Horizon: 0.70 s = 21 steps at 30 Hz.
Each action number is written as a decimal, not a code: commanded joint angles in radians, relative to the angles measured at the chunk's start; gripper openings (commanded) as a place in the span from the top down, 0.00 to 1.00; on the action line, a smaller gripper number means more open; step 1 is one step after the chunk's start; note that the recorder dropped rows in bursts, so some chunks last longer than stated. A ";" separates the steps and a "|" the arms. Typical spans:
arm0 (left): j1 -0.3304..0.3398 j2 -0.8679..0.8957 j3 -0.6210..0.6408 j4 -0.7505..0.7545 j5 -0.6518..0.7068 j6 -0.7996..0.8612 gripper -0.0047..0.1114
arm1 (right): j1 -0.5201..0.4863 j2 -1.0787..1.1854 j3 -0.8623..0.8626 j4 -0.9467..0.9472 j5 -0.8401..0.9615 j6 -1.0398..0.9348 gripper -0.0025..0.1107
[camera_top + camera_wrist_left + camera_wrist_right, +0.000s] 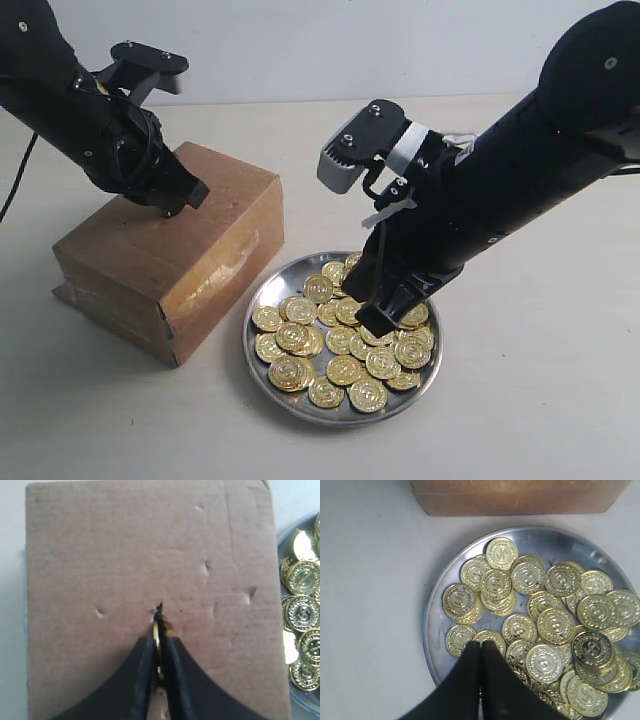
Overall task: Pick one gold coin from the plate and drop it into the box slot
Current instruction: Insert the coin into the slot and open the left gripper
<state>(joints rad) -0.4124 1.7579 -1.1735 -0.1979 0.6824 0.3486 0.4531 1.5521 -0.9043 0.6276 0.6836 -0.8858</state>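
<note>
My left gripper is opening to let go of a gold coin, set on edge. The coin's leading edge is at the slot, a short dark slit in the top of the brown cardboard box. In the exterior view the left gripper rests on the box top. The silver plate holds several gold coins. My right gripper is shut well above the coins near the plate's rim, with nothing seen between its fingers. In the exterior view the right gripper hangs over the plate.
The box and plate stand side by side on a pale tabletop, almost touching. The plate's coins show beside the box in the left wrist view. The box side lies just beyond the plate in the right wrist view.
</note>
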 commanded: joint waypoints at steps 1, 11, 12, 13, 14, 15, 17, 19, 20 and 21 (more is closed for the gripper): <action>-0.008 -0.001 -0.005 0.002 0.002 -0.011 0.65 | 0.001 -0.001 -0.001 0.002 -0.003 -0.002 0.98; -0.008 -0.046 -0.005 0.002 0.028 -0.016 0.51 | 0.001 -0.001 -0.001 0.002 -0.005 -0.004 0.98; -0.008 -0.060 -0.005 0.002 0.032 -0.016 0.51 | 0.001 -0.001 -0.001 0.002 -0.007 -0.004 0.98; -0.008 -0.075 -0.005 0.002 0.034 -0.016 0.51 | 0.001 -0.001 -0.001 0.002 -0.009 -0.003 0.98; -0.008 -0.092 -0.005 0.002 0.039 -0.016 0.51 | 0.001 -0.001 -0.001 0.002 -0.019 -0.003 0.98; -0.008 -0.111 -0.005 0.002 0.041 -0.016 0.51 | 0.001 -0.001 -0.001 0.002 -0.028 -0.003 0.98; -0.008 -0.147 -0.005 0.002 0.043 -0.016 0.51 | 0.001 -0.001 -0.001 0.002 -0.044 -0.003 0.98; -0.008 -0.190 -0.005 0.002 0.048 -0.016 0.51 | 0.001 -0.001 -0.001 0.002 -0.064 -0.003 0.98; -0.008 -0.209 -0.005 0.002 0.047 -0.016 0.51 | 0.001 -0.001 -0.001 0.002 -0.071 -0.003 0.98; -0.008 -0.233 -0.005 0.002 0.048 -0.016 0.51 | 0.001 -0.001 -0.001 0.002 -0.075 -0.003 0.98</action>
<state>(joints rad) -0.4124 1.5821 -1.1735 -0.1979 0.7251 0.3406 0.4531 1.5521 -0.9043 0.6276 0.6362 -0.8858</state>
